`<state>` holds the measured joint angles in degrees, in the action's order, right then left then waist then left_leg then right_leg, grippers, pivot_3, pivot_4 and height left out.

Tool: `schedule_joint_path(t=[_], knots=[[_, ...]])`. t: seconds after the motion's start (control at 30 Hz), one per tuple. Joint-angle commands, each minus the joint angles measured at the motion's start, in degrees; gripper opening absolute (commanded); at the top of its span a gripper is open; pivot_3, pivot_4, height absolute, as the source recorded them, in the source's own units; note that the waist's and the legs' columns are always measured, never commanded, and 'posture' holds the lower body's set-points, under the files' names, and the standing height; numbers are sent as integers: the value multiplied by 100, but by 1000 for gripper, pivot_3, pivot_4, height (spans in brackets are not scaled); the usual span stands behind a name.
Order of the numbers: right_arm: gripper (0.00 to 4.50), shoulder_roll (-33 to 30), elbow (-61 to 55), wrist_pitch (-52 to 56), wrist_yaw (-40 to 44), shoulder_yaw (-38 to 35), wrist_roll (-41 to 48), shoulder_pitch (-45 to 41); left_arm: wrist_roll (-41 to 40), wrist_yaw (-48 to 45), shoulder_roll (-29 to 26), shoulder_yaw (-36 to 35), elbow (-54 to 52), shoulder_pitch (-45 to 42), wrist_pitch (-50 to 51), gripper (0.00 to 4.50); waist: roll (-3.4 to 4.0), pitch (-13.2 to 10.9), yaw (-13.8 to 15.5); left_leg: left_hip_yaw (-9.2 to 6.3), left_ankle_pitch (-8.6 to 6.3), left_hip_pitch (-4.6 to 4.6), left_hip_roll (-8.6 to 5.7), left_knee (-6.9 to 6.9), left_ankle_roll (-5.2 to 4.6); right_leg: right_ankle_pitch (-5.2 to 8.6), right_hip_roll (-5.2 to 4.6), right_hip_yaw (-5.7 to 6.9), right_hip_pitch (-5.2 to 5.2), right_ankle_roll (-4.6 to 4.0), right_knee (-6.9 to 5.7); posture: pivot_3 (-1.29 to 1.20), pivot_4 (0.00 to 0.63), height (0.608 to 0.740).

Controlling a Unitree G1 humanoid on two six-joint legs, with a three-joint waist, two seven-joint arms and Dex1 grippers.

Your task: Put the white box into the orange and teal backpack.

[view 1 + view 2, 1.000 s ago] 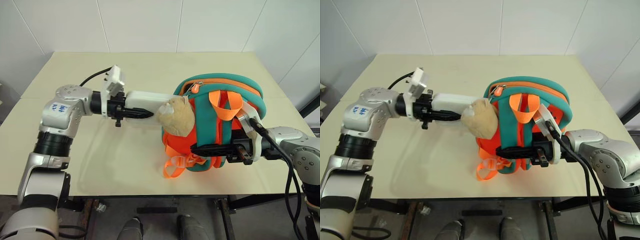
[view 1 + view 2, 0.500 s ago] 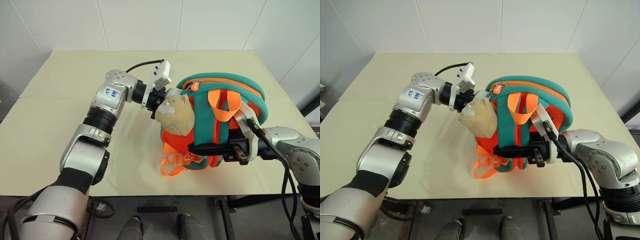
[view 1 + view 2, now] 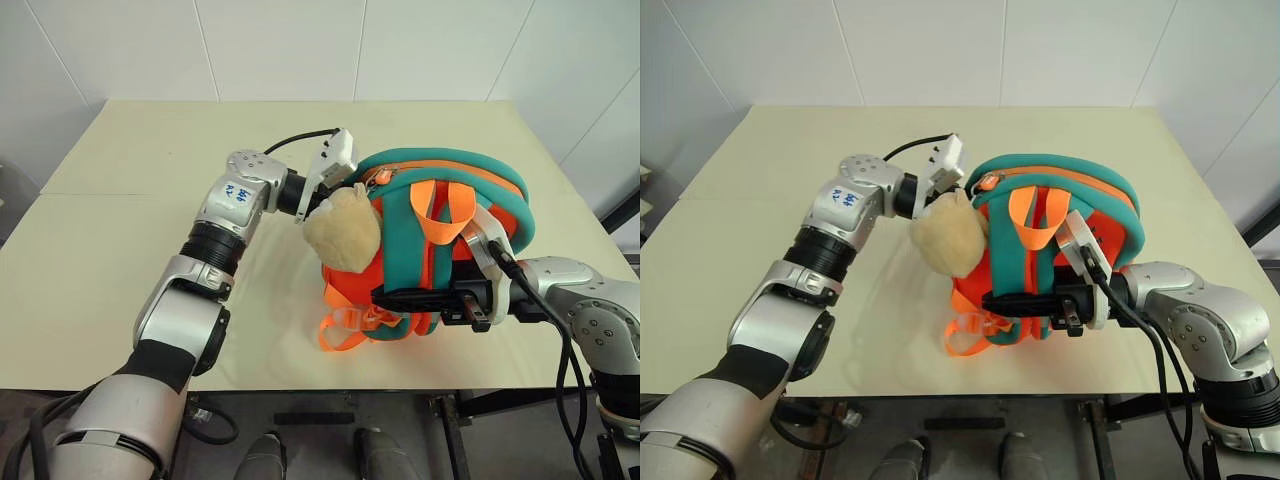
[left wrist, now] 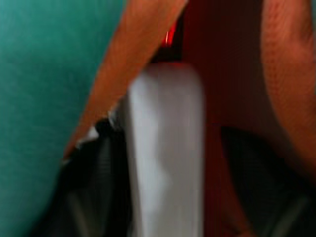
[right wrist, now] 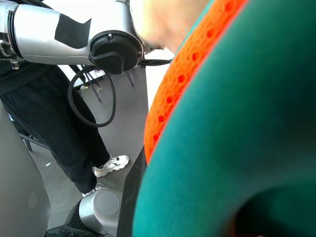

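White box (image 4: 165, 148) lies lengthwise between left gripper's (image 4: 168, 197) spread fingers, inside backpack (image 3: 455, 180); right gripper (image 3: 425, 298) pinches its strap

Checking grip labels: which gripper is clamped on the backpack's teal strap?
The right gripper, shut on the orange and teal backpack low at its front; the left gripper reaches into its opening.

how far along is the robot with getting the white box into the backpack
Mostly done: the white box lies inside the backpack, orange lining around it in the left wrist view. In hand: the left gripper is in the bag's mouth behind the plush ball, fingers spread off the box's sides; the right gripper pinches the backpack's front. Left: pull the left arm out.
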<state>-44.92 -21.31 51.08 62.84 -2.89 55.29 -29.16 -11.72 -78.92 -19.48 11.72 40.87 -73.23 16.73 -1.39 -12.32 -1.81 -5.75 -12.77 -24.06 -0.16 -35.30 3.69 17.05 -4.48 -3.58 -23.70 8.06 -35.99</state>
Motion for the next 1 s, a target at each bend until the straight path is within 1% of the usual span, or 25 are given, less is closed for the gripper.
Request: schedule_joint_path(t=[0.03,0.23,0.37,0.53,0.67,0.77,0.83,1.0], knots=[[0,22,-131,-115,-17,-85,4,8,-120,-306,-436,-302,-285,79,-173,4459,0,0,-8,0,0,1,1,0,0,0,1,0,0,0,-1,0,150,740],[0,51,-110,-130,-6,-65,-42,47,-228,-834,-1074,-501,-566,468,-496,4459,1,0,23,0,1,2,1,-2,1,0,0,0,3,0,-2,0,150,740],[0,66,-39,-164,34,-30,-104,30,-526,-918,-1297,-763,-1103,800,-456,4459,1,0,24,-3,1,0,1,-2,1,0,0,1,2,-1,-2,0,150,740],[0,84,67,-205,84,42,-180,-17,-1020,-736,-1326,-1030,-2051,1212,-183,4459,0,0,25,-4,1,0,1,-4,1,0,0,1,3,-1,-5,0,150,740],[0,90,125,-209,122,76,-234,-19,-1550,-519,-1342,-1234,-3043,1535,400,4459,1,0,11,-5,1,1,2,-15,1,0,0,1,4,-1,-13,0,150,740],[0,80,171,-218,170,89,-288,-11,-1802,-346,-1509,-1300,-3718,1808,841,4459,1,1,5,-5,0,4,2,-25,0,0,1,0,4,-1,-26,0,150,740],[0,100,211,-226,186,110,-323,-32,-1871,-204,-1530,-1309,-3910,1918,968,4459,1,1,12,-4,0,10,3,-27,0,1,1,-1,8,-3,-34,0,150,740],[0,171,294,-284,204,200,-416,-100,-2084,41,-1345,-1245,-4217,2144,1147,4459,1,0,20,-3,1,47,2,-32,0,1,1,-1,43,-8,-40,0,150,740]])
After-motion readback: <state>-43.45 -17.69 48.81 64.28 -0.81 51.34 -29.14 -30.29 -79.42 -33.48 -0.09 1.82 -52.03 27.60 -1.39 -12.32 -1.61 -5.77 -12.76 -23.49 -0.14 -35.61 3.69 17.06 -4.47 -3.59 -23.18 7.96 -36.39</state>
